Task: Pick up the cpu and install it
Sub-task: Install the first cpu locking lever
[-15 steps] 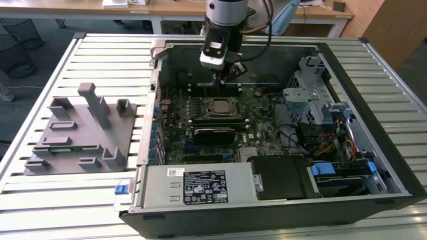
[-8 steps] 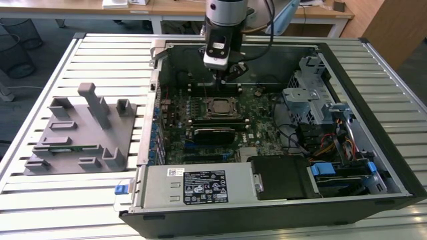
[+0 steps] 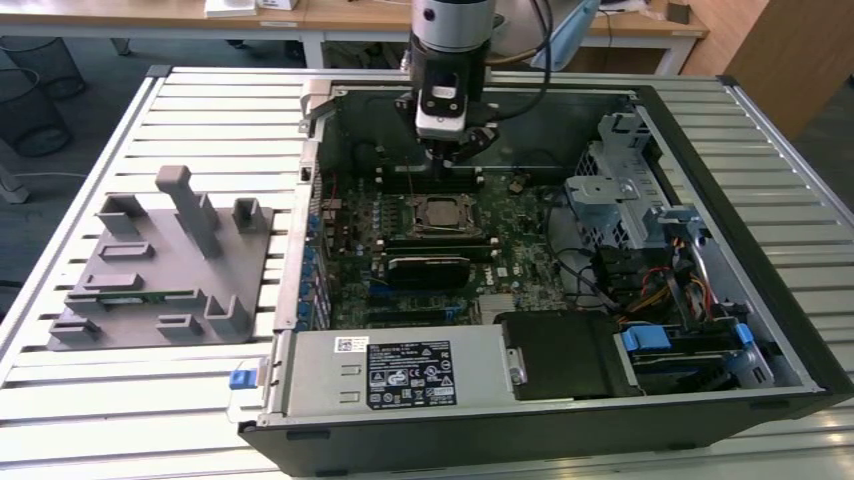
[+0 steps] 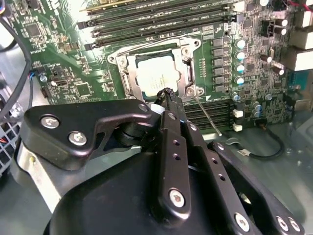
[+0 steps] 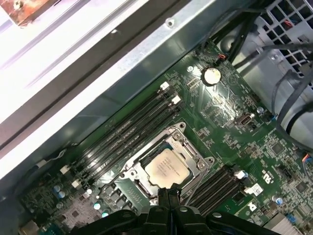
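Exterior view: gripper (image 3: pixel 446 158) hangs inside the open computer case (image 3: pixel 534 432), over the cpu (image 3: pixel 437 213).
Second wrist view: cpu (image 4: pixel 155 78) square, pale silver top, lying flat in the socket frame (image 4: pixel 122 62).
First wrist view: jaws pressed together, empty, beside the cpu's edge.

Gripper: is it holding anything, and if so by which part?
The gripper holds nothing: its jaws meet empty near the cpu, which lies in the socket.

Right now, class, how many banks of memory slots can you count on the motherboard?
2. One bank lies on the side of the cpu nearer the case wall; the other bank lies on the opposite side. Others may be hidden.
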`<act>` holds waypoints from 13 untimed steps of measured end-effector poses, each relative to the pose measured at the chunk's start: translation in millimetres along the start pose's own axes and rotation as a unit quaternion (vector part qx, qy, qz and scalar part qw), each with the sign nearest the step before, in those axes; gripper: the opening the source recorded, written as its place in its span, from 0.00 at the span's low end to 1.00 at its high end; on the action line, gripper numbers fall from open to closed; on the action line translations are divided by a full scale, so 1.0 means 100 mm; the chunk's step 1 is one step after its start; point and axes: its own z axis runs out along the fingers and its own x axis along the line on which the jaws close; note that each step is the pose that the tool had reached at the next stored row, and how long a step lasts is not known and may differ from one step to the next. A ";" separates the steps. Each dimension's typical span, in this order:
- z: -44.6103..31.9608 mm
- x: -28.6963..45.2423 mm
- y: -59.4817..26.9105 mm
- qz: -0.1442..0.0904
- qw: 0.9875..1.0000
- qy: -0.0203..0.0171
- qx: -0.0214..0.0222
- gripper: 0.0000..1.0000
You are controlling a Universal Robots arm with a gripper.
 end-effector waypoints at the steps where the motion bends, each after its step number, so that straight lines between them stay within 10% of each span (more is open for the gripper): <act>1: 0.000 0.000 0.000 -0.004 1.000 0.000 0.000 0.11; 13: 0.000 0.001 0.001 -0.054 0.999 -0.003 0.002 0.11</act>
